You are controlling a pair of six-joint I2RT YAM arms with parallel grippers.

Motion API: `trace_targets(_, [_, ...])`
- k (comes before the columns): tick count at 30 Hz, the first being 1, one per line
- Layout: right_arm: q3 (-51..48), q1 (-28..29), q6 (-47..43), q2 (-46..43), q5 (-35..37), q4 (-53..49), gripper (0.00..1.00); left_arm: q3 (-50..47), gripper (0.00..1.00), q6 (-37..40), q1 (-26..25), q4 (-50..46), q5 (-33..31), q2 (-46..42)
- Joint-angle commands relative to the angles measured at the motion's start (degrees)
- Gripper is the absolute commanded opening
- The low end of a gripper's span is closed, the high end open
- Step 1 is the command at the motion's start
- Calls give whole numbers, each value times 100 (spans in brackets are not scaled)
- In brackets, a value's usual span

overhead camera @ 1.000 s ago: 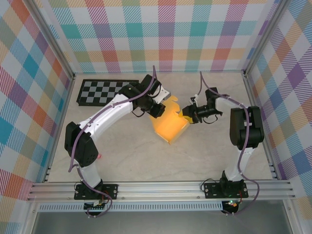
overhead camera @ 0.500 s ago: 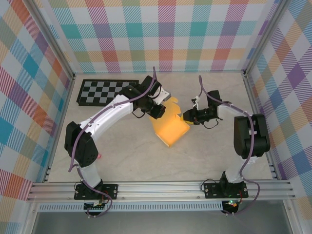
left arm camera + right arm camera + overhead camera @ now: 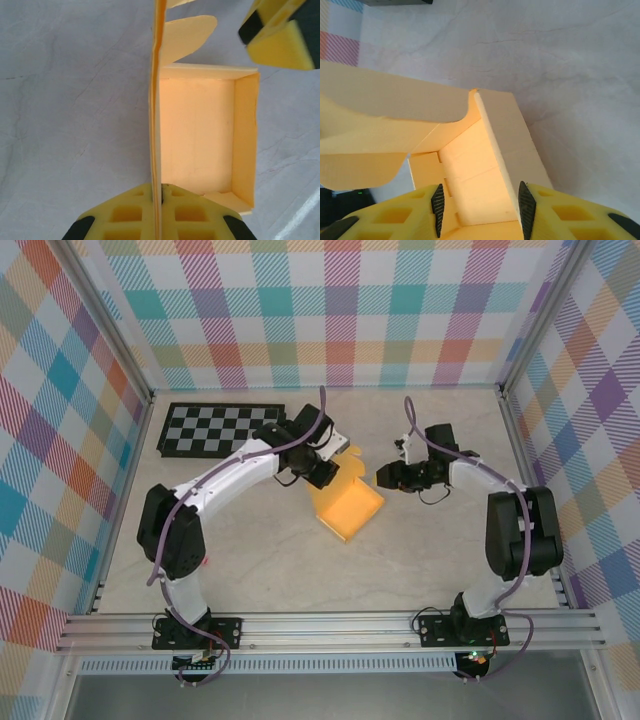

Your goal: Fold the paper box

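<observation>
On the desk [image 3: 250, 565], nearer than the checkerboard [image 3: 215, 428] and to its right: paper box [image 3: 350, 508], yellow-orange, open-topped, one flap [image 3: 156, 100] standing upright. Right gripper [image 3: 384, 477], farther right of the checkerboard: jaws parted, just off the box's corner, holding nothing. Left gripper [image 3: 325, 472], beside the checkerboard's near right corner: jaws clenched on that flap.
</observation>
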Motion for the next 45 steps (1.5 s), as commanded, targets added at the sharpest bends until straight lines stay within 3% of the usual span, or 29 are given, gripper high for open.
trace_targets(1, [-173,159,-1418,-519,977,-28,47,-3,0,64,58,0,-35,199])
trace_targets(5, [-1124,510,-3133,-1207,1916,1016,49,4,0,-40,75,100,148,232])
trace_targets(7, [-1408,571,-3696,-1360,1989,1469,51,22,0,-56,73,107,191,278])
trace_targets(11, [-1225,571,-4276,-1358,1659,1139,54,123,0,-84,73,66,196,333])
trace_targets(17, [-1156,326,-3508,-1542,689,1462,55,206,3,307,75,65,-4,161])
trace_targets(22, [-1304,288,-2936,-1703,397,1910,56,540,2,1025,73,-140,-206,178])
trace_targets(28, [-1781,267,-1334,-1722,752,3166,52,287,4,2356,73,288,30,-122])
trace_targets(32, [-2041,87,-461,-1758,1092,3610,50,25,16,2852,64,591,241,-143])
trace_targets(33, [-1957,34,-437,-1720,1087,3416,50,63,27,2824,66,602,206,-85])
trace_targets(34, [-1836,2,-488,-1665,1055,3131,51,128,39,2756,59,567,137,-25])
trace_targets(38, [-1437,-223,-692,-1530,725,2437,50,377,51,2199,73,490,-89,-140])
trace_targets(42, [-1261,-595,-465,-1501,361,2317,48,-70,66,1486,200,732,25,-1010])
trace_targets(44, [-1024,-766,-246,-1412,531,1866,45,-623,97,1043,328,898,-35,-1610])
trace_targets(45, [-961,-808,-150,-1396,586,1704,43,-914,99,767,403,993,-80,-1868])
